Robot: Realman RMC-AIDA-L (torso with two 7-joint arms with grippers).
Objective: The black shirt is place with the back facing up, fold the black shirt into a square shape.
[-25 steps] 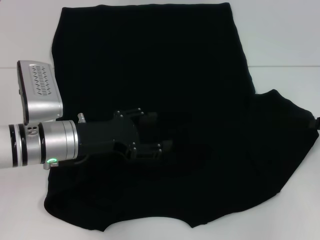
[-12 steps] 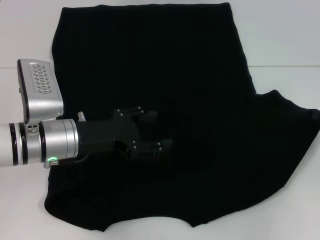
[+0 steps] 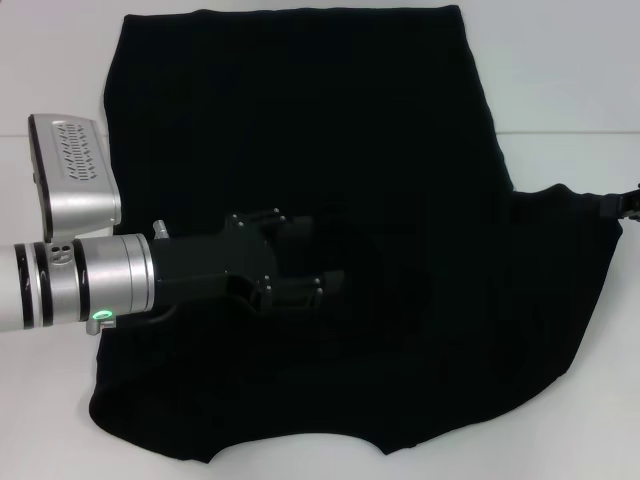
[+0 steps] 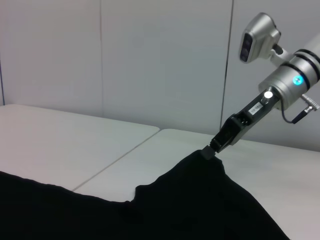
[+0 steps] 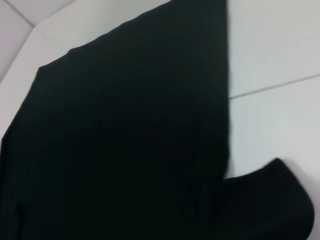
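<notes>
The black shirt (image 3: 300, 150) lies spread across the white bench (image 3: 570, 70), and both arms are on it now. The left gripper (image 3: 325, 260) reaches in from the left side of the head view and hangs low over the middle of the cloth, its two black fingers (image 3: 330, 283) spread apart with nothing between them; whether they press on the fabric I cannot tell. Just ahead of those jaws the cloth shows soft wrinkles. Compared with a second ago this arm has eased a touch back toward its own side, and the jaws sit slightly farther from the sleeve. The real news is out on the right: the right gripper (image 4: 212, 149) is pinching the tip of the sleeve (image 3: 575, 215), seen plainly from the left wrist view, jaws pressed together on the fabric and the cloth rising in a peak up to them. In the head view that sleeve tip has climbed and drawn taut since a moment ago, with the gripper just poking in at the right edge. The right wrist view shows only the shirt's body, its straight side edge, and the sleeve curling below. So my read: the sleeve fold is starting, the right arm lifting the sleeve to carry it inward over the body toward the left jaws.
</notes>
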